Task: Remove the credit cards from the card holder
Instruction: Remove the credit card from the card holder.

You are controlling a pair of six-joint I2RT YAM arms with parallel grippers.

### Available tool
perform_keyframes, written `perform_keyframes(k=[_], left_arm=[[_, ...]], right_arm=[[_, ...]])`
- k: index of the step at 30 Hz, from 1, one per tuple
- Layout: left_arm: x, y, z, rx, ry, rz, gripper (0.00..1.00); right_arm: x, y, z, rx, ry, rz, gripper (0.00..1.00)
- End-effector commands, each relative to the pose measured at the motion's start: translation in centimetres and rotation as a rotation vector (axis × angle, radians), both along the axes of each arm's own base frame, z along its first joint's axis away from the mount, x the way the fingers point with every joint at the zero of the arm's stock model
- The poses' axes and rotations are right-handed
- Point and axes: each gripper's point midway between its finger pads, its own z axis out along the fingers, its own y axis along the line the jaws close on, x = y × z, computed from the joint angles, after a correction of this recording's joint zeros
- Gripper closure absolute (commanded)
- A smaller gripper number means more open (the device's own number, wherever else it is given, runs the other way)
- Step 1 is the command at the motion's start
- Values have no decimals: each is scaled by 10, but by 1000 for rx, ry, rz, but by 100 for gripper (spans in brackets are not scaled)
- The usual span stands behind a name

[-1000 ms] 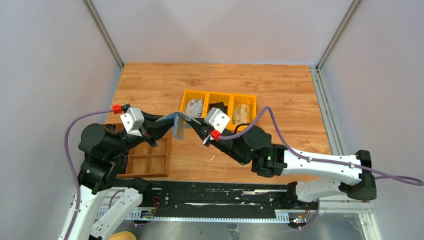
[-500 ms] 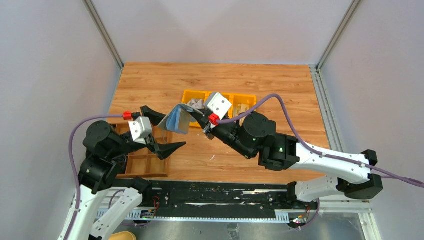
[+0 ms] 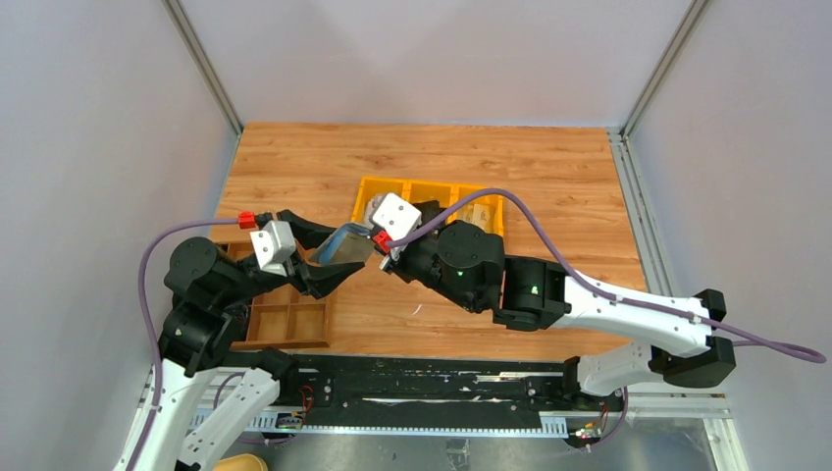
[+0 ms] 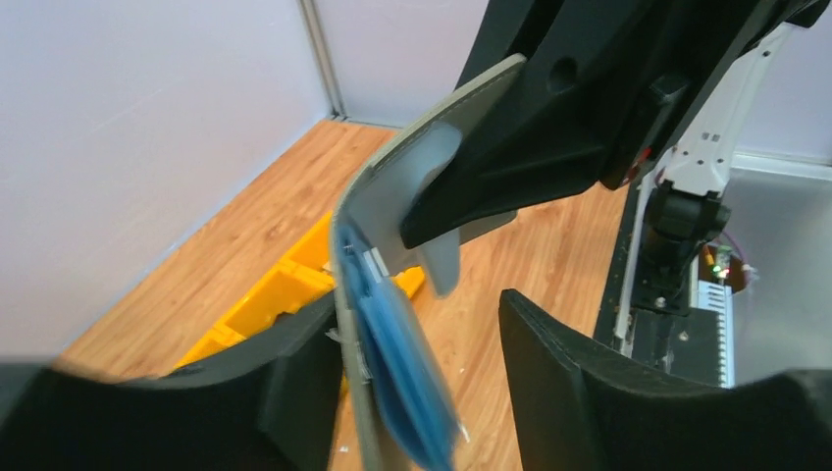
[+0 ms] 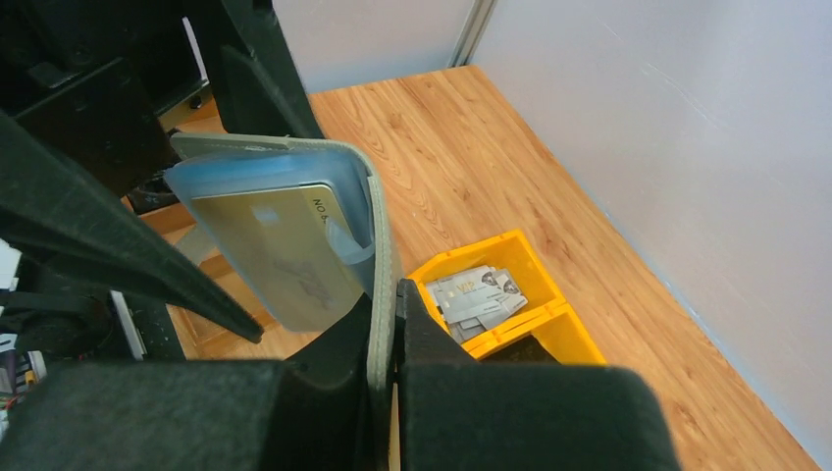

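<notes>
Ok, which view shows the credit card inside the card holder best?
Right wrist: the tan credit card faces the camera, seated in the open card holder's clear pocket. Left wrist sees the card holder edge-on, only blue pockets, no card face. Top external shows the card holder small; the tan card shows in it.

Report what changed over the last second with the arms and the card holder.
The left gripper let go of the card holder, opened wide, and now has its jaws open on either side of it. The right gripper kept its clamp on the holder's edge and turned a little. The yellow bins and wooden tray stayed put.
</notes>
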Motion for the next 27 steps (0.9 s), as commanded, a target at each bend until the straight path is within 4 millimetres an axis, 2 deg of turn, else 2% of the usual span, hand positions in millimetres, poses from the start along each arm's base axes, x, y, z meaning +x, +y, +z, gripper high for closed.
perform_keyframes(k=[1,4,9,14,17,18,20,21,22,23,24,27], left_arm=[[-5,0,-3,53,-17,-25,45],[-13,-2,-10,80,21,-73,57],[-19,-5,-8,94,59,-111,63],[-12,-2,1,81,69,-67,82],[-9,-3,0,90,122,-63,96],[-5,-3,-2,92,156,-42,100],[4,-1,-6,110,224,-3,100],[7,-1,-12,138,267,4,100],[10,-1,-16,161,312,13,100],[12,-1,-21,188,362,17,100],[15,-1,-21,214,396,19,100],[27,3,-39,323,524,45,100]], right_arm=[[-7,-12,20,87,30,36,100],[-10,-11,17,119,88,94,100],[-15,-11,16,171,184,202,100],[-26,-15,14,211,266,326,100],[-31,-17,9,245,345,427,100],[-25,-17,5,257,376,432,99],[-19,-17,0,285,458,482,78],[-13,-18,-2,303,498,494,75],[-1,-21,-4,333,553,486,68],[2,-22,-5,343,579,508,59],[12,-23,-9,361,631,509,54],[29,-30,-8,401,713,542,45]])
